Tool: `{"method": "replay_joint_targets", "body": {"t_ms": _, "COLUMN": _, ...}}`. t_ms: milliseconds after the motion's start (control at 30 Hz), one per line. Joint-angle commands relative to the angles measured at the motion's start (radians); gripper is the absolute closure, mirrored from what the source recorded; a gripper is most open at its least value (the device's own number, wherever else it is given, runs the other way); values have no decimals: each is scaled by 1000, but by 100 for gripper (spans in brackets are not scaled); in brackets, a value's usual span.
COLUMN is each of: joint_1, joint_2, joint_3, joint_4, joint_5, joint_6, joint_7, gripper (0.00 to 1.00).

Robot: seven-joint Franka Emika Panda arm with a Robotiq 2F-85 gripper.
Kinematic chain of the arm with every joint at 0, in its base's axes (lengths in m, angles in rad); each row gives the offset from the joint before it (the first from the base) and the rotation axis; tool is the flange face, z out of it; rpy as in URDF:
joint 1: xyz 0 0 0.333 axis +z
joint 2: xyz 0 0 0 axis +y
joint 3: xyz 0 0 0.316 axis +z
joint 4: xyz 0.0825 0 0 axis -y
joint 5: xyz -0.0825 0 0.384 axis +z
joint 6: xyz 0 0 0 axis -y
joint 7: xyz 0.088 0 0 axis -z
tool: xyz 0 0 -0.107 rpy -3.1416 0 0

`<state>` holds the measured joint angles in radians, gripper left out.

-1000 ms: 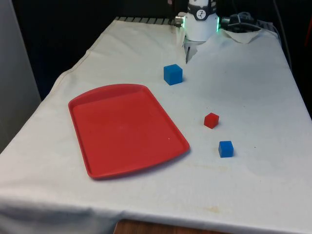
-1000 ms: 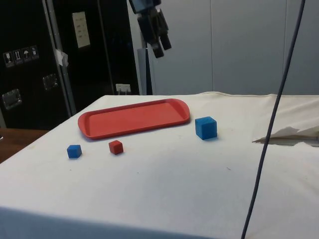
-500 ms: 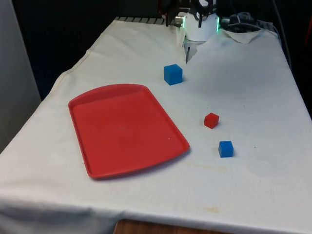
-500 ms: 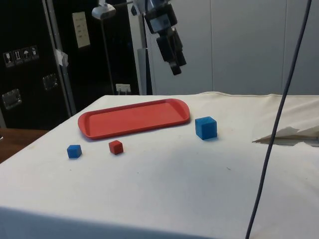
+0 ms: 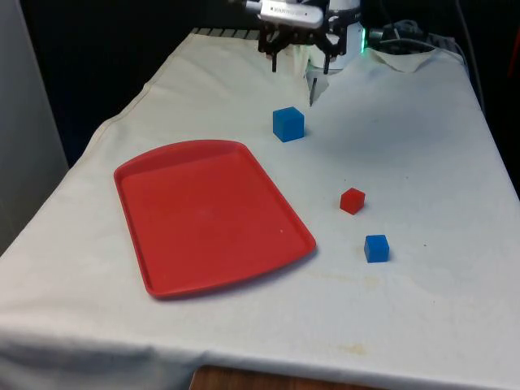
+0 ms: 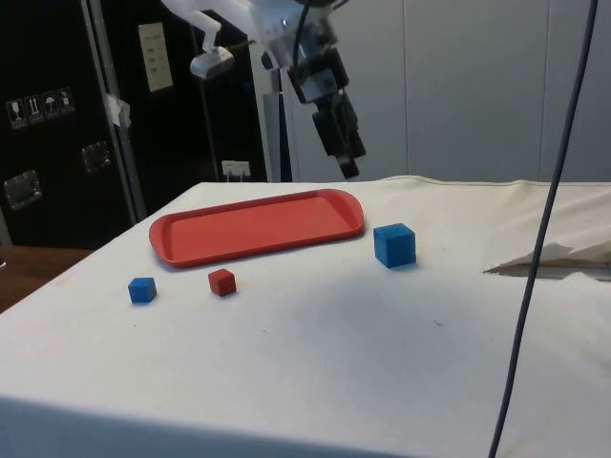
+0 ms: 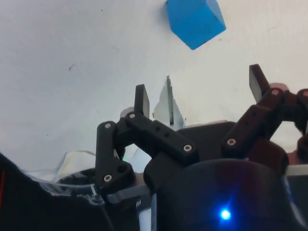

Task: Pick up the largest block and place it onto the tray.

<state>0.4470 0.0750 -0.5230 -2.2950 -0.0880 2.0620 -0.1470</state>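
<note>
While the gripper [image 7: 200, 91] hangs spread wide, the side view shows it above (not touching) the large blue block [image 6: 394, 244].

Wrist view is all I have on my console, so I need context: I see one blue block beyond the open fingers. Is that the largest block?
Observer: Yes. The large blue block outsizes a small red block and a small blue block.
Operator: Where is the tray?
Observer: The red tray lies toward the front view's left of that block, with nothing on it.
Operator: Is the gripper close to touching?
Observer: No. In the side view the gripper hangs well above the cloth, apart from the block.
</note>
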Motion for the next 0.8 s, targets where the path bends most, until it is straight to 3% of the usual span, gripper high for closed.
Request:
{"method": "replay_joint_targets", "body": {"t_ms": 0, "joint_1": -4, "joint_2": 1, "joint_3": -3, "joint_4": -18, "joint_5": 1, "joint_6": 25, "joint_7": -10, "gripper": 0}}
{"method": "replay_joint_targets", "body": {"t_ms": 400, "joint_1": -19, "joint_2": 64, "joint_3": -12, "joint_4": -88, "joint_5": 22, "joint_6": 135, "joint_7": -74, "gripper": 0}}
{"method": "replay_joint_targets", "body": {"t_ms": 433, "joint_1": -17, "joint_2": 63, "joint_3": -13, "joint_4": -82, "joint_5": 12, "joint_6": 123, "joint_7": -65, "gripper": 0}}
{"method": "replay_joint_targets", "body": {"t_ms": 633, "joint_1": -27, "joint_2": 116, "joint_3": -11, "joint_4": -106, "joint_5": 42, "joint_6": 193, "joint_7": -107, "gripper": 0}}
{"method": "replay_joint_targets", "body": {"t_ms": 733, "joint_1": -24, "joint_2": 127, "joint_3": -13, "joint_4": -101, "joint_5": 39, "joint_6": 186, "joint_7": -105, "gripper": 0}}
{"method": "replay_joint_targets", "body": {"t_ms": 767, "joint_1": -29, "joint_2": 139, "joint_3": -10, "joint_4": -113, "joint_5": 54, "joint_6": 215, "joint_7": -123, "gripper": 0}}
